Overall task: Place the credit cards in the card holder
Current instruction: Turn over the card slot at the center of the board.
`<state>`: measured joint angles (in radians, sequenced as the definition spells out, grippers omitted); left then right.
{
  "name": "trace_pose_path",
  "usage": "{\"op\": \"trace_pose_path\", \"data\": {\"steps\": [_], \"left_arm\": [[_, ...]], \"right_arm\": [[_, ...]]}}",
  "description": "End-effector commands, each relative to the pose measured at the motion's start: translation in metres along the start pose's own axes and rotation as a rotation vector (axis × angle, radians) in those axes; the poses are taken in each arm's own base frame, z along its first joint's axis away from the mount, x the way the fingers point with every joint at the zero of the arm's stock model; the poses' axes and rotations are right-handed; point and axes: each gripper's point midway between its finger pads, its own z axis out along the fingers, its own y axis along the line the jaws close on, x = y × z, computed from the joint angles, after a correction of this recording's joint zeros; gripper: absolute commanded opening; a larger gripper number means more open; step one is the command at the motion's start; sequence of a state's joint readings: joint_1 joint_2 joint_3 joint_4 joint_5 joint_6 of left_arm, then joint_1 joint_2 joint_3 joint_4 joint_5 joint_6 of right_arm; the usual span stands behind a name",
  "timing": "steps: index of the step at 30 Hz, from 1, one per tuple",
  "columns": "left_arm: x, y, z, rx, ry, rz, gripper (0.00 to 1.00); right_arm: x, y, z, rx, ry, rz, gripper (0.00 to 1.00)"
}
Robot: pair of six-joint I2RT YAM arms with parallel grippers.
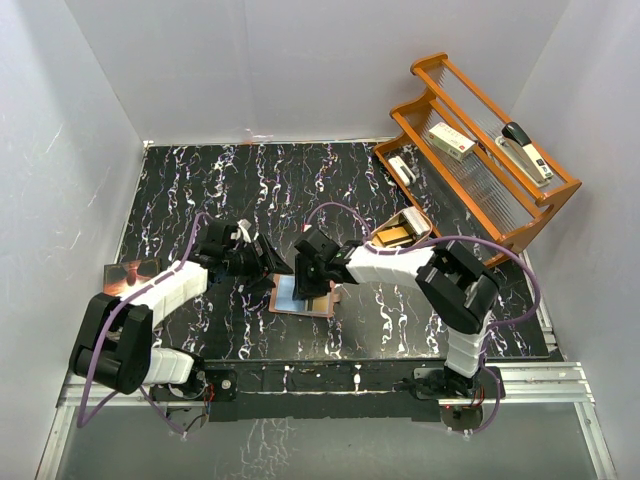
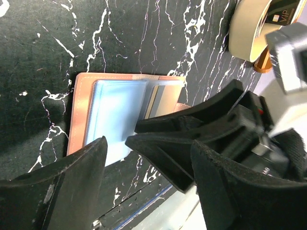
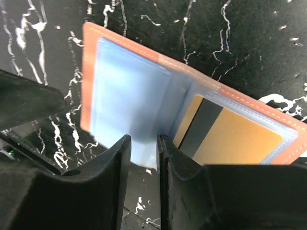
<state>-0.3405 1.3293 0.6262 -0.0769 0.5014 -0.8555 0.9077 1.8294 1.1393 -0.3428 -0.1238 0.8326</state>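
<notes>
Black marbled table (image 1: 200, 180) holds the open card holder (image 1: 300, 311), orange-gold card (image 3: 230, 143) pocketed, right gripper (image 3: 144, 148) still parted at its other pocket, light blue and empty, left gripper (image 2: 151, 146) spread wide.

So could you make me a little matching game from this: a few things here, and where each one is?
1 empty blue pocket
2 gold card
3 stapler
4 booklet

A on the wooden rack
B at the table's left edge
C at the right gripper's fingertips, part of the wallet
D tucked inside a clear wallet pocket

Pairs: 1-C, 2-D, 3-A, 4-B
</notes>
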Motion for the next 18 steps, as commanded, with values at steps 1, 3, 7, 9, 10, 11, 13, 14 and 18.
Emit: {"op": "trace_pose_path", "data": {"steps": [1, 3, 7, 9, 10, 11, 13, 14, 18], "left_arm": [[0.002, -0.005, -0.001, 0.032, 0.022, 0.011, 0.68], [0.002, -0.002, 0.002, 0.032, 0.029, 0.012, 0.68], [0.004, -0.006, 0.005, 0.066, 0.041, 0.029, 0.68], [0.004, 0.0, 0.009, 0.046, 0.054, 0.03, 0.68], [0.004, 0.003, 0.01, 0.036, 0.055, 0.032, 0.68], [0.004, 0.006, 0.012, 0.024, 0.055, 0.036, 0.68], [0.004, 0.012, 0.014, 0.001, 0.054, 0.042, 0.68], [0.003, 0.015, 0.015, -0.014, 0.051, 0.045, 0.68], [0.003, 0.023, 0.016, -0.046, 0.049, 0.061, 0.69]], "right_arm": [[-0.012, 0.001, 0.005, 0.016, -0.043, -0.022, 0.24], [-0.01, -0.004, 0.006, 0.03, -0.042, -0.027, 0.2], [-0.005, -0.01, 0.009, 0.031, -0.04, -0.038, 0.13], [-0.002, -0.011, 0.011, 0.025, -0.032, -0.04, 0.1], [0.0, -0.012, 0.012, 0.021, -0.027, -0.041, 0.09], [0.001, -0.012, 0.013, 0.019, -0.024, -0.043, 0.08], [0.003, -0.013, 0.014, 0.016, -0.02, -0.045, 0.06], [0.004, -0.014, 0.014, 0.016, -0.02, -0.046, 0.04], [0.005, -0.016, 0.013, 0.018, -0.021, -0.051, 0.04]]}}
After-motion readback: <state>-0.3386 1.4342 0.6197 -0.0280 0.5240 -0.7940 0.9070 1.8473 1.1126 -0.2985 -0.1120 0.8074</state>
